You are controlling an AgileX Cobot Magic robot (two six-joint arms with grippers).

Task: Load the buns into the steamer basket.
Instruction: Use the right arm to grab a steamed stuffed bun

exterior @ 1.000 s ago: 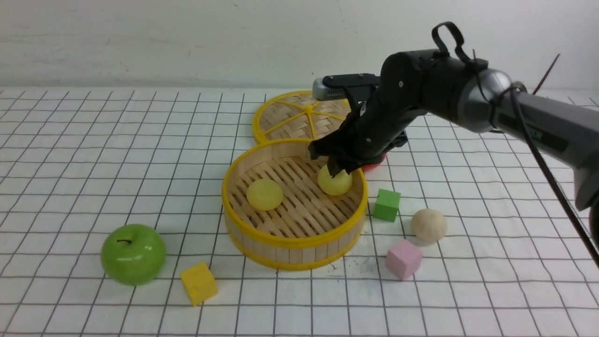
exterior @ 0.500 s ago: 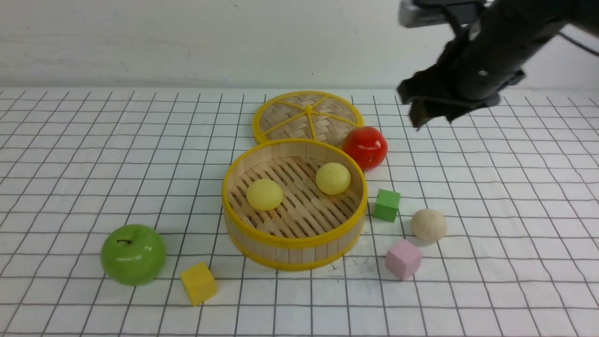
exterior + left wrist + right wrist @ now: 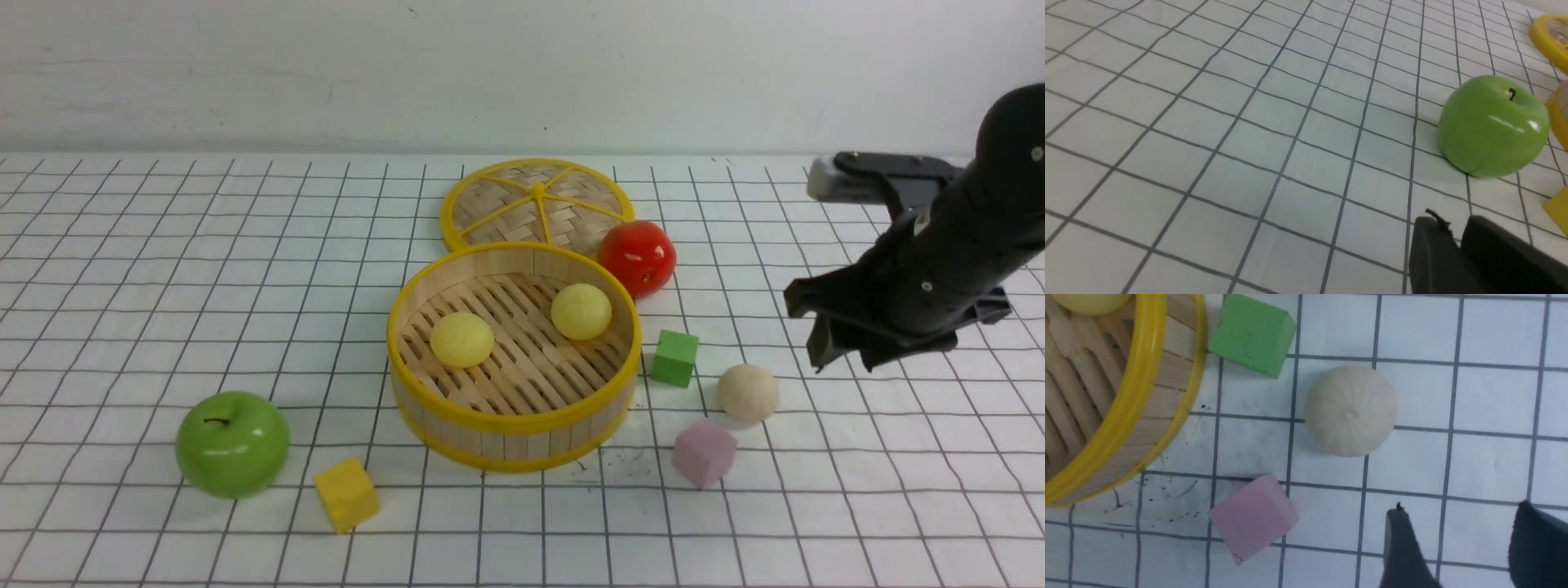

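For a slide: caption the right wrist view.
Beige bun lies outside the steamer basket, beside green cube and pink cube.

The worktop (image 3: pixel 122 327) is white with dark grid lines. The steamer basket (image 3: pixel 513 425) is pale bamboo, yellow-rimmed. Two pale yellow buns (image 3: pixel 462 339) (image 3: pixel 580 311); a ribbed beige bun (image 3: pixel 1350 410) near the black right claw (image 3: pixel 1461 506).

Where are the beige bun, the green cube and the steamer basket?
beige bun (image 3: pixel 1350 410), right wrist view, pleated top.
green cube (image 3: pixel 673 364), front view, front face.
steamer basket (image 3: pixel 510 423), front view, near yellow rim.
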